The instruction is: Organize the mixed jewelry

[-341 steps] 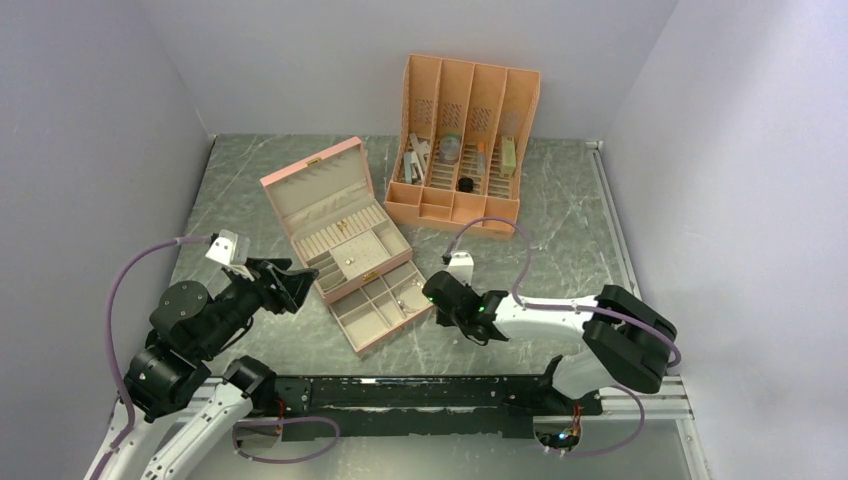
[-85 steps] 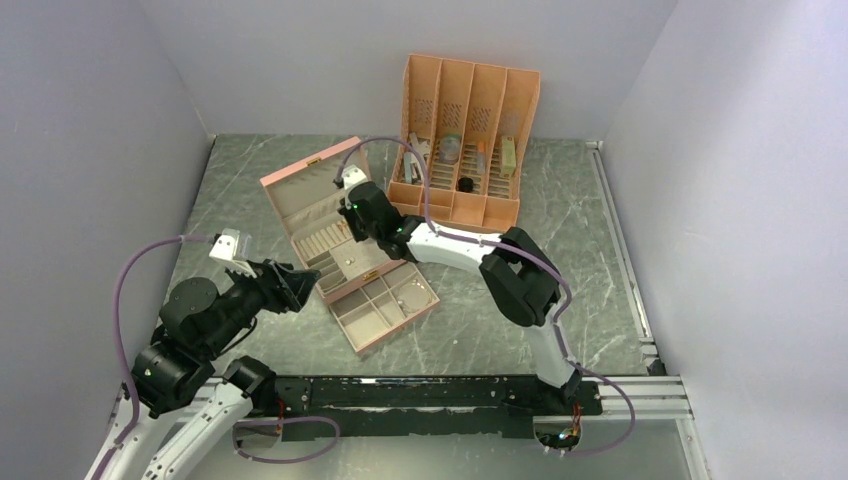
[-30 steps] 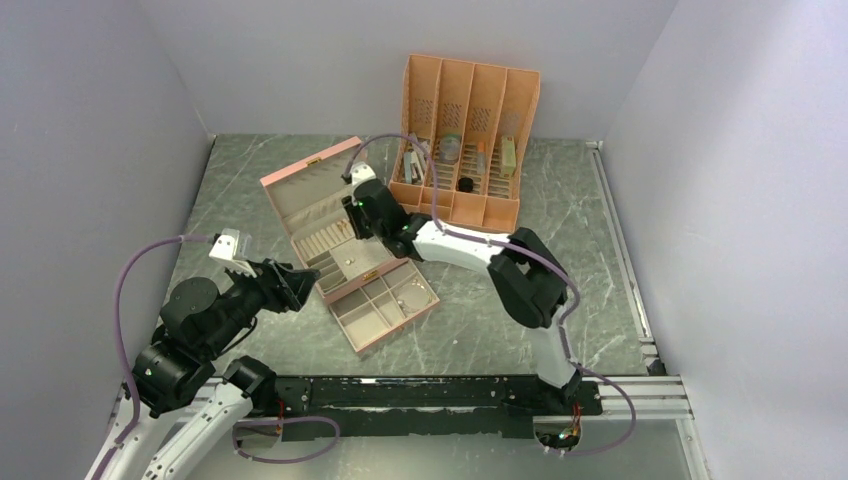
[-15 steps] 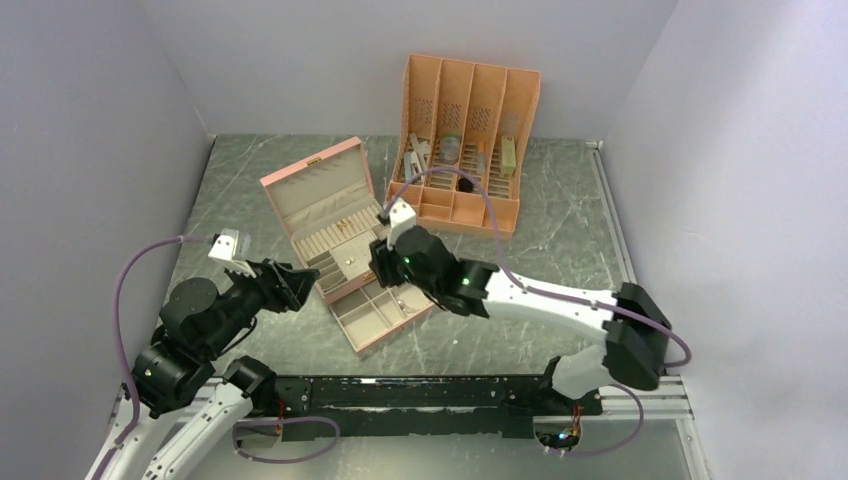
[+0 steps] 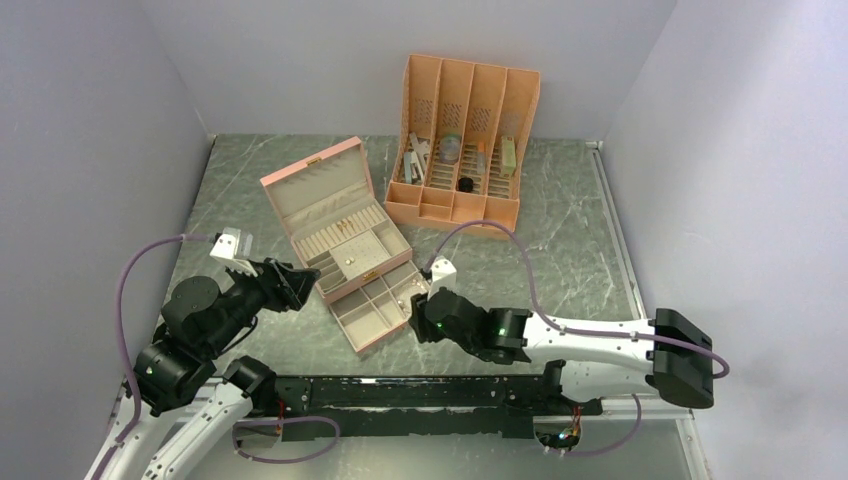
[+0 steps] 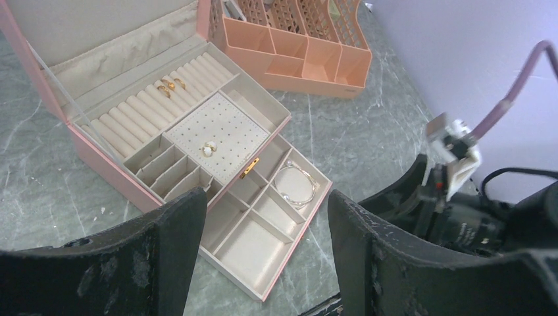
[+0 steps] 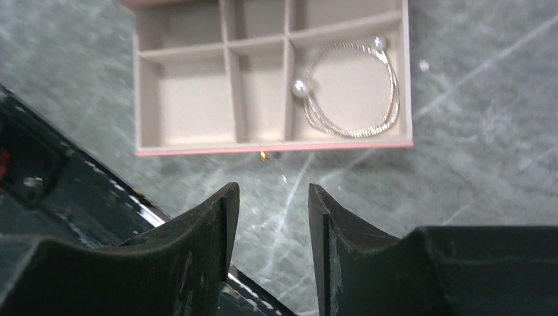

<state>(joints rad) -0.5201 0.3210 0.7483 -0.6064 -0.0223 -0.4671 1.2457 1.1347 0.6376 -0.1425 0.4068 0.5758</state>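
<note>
A black rail (image 5: 420, 392) runs along the near edge of the surface (image 5: 580, 230), in front of the pink box (image 5: 310, 195). Between the rail and the box is a strip of bare grey stone.

The right fingers (image 7: 201, 253) hang low over that strip, just in front of the box's pulled-out drawer (image 7: 276, 146), near its right corner. They stand a little apart, with a narrow gap and nothing in it. A tiny gold piece (image 7: 263, 156) lies on the surface right beside the drawer's pink front edge, just ahead of that gap. A shiny hoop (image 7: 300, 87) with two pearls lies in the cup at the drawer's right end.

The left fingers (image 6: 145, 263) are near the left front side of the box and point at it. They are wide apart and hold nothing.

Inside the box, small earrings (image 6: 208, 149) sit on the dotted white pad. Gold rings (image 6: 170, 85) are tucked in the soft rolls farther back.

Right of the box the surface is wide and open, up to the right wall. Left of the box there is only a narrow strip before the left wall.

An orange organizer (image 5: 465, 100) stands behind and to the right of the box, with a small gap between them, close to the back wall.
</note>
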